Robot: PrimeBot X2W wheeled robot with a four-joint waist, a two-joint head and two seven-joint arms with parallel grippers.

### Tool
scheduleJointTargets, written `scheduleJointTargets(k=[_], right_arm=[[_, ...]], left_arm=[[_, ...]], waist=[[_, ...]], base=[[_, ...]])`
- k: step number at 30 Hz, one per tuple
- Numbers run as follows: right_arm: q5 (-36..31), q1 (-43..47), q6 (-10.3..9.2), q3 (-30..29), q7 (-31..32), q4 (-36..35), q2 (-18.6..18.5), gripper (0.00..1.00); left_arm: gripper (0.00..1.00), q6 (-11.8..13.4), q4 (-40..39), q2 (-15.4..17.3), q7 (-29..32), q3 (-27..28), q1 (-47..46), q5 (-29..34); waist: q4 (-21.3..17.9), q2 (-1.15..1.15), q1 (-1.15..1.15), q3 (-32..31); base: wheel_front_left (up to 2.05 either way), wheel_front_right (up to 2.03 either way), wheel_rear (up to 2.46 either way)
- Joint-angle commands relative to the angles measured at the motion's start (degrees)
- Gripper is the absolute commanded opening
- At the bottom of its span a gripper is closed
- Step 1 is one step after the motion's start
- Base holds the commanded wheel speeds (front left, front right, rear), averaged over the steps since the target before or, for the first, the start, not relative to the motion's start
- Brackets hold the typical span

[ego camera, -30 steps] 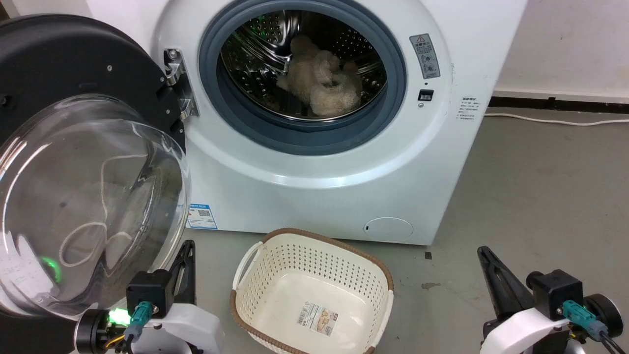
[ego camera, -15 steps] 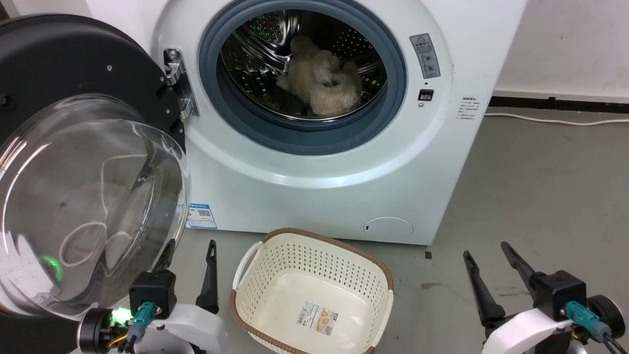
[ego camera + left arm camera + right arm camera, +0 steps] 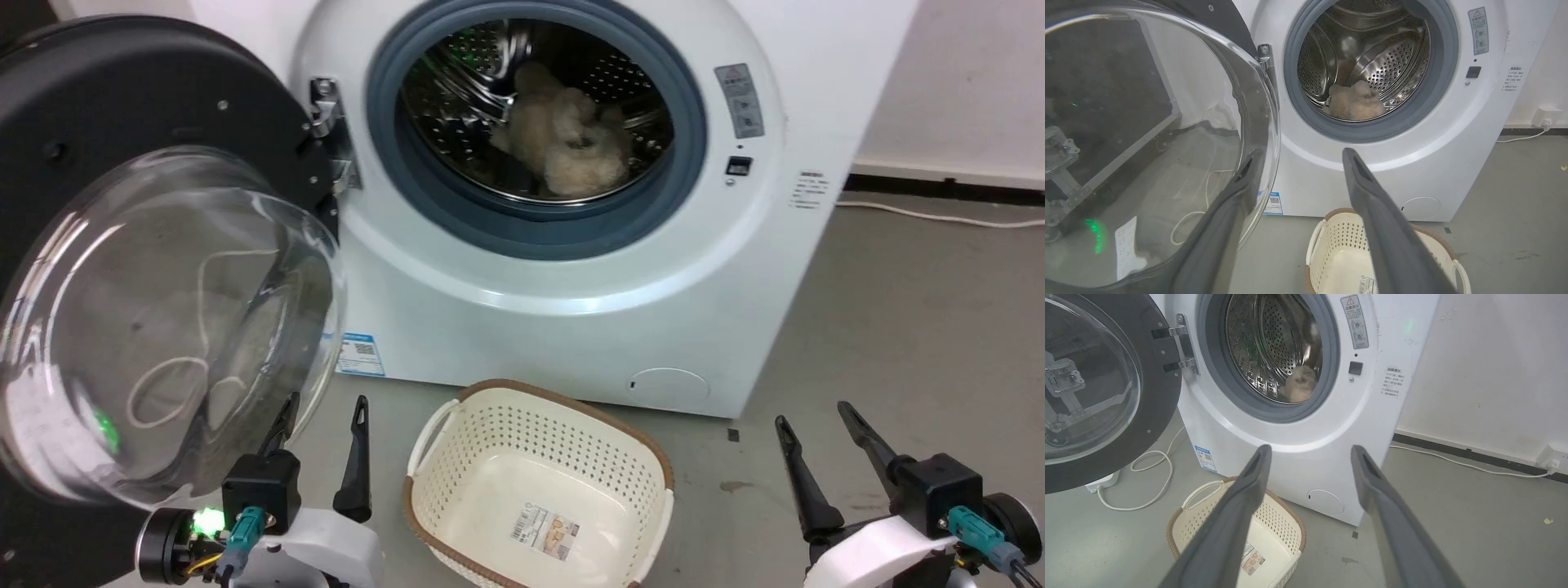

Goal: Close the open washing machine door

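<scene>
The washing machine door stands swung wide open to the left on its hinge, black rim around a bulging clear glass bowl; it also shows as the door and the door. The white washing machine shows its grey gasket and steel drum. My left gripper is open at the lower left, just beside the glass bowl's lower edge, holding nothing. In its own wrist view the left gripper has its left finger overlapping the glass. My right gripper is open and empty at the lower right, and this right gripper points at the machine's front.
A beige fluffy item lies inside the drum. A cream perforated basket with a brown rim sits on the floor right before the machine, between my grippers. A white cable loops on the floor under the door. A wall stands to the right.
Both grippers have gone from shut to open. The head camera has shifted, so the whole picture sits a little further right; the door and basket have not moved.
</scene>
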Motion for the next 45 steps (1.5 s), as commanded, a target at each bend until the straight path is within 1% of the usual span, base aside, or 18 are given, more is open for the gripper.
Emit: scheduleJointTargets(k=[1,13,24,26,45], right_arm=[[0.6,0.5,0.01,-0.1,-0.6,0.3,0.0,1.00],[1.6,0.6,0.02,1.1,-2.0,0.9,0.1,1.00],[1.9,-1.5,0.02,3.6,-3.4,2.4,0.1,1.00],[1.9,-2.4,0.02,5.1,-4.1,3.5,0.1,1.00],[3.5,-3.9,0.03,8.8,-6.4,6.0,-0.8,1.00]], left_arm=[[1.00,0.0,-0.2,0.4,-0.6,-0.3,0.0,-0.1],[1.00,0.1,-0.6,1.1,-2.1,-1.1,0.2,-0.2],[1.00,1.4,-2.3,1.3,-3.4,-1.0,1.4,-0.1],[1.00,2.1,-3.2,1.4,-4.1,-1.0,2.1,-0.1],[1.00,3.6,-5.0,2.2,-6.4,-1.9,3.8,0.2]], waist=[[0.7,0.00,0.00,-0.2],[5.5,0.00,0.00,-0.6],[8.7,0.00,0.00,0.2],[10.4,0.00,0.00,0.5],[15.0,0.00,0.00,0.6]], base=[[0.00,0.00,0.00],[0.00,0.00,0.00],[0.00,0.00,0.00],[0.00,0.00,0.00],[-0.02,-0.02,-0.02]])
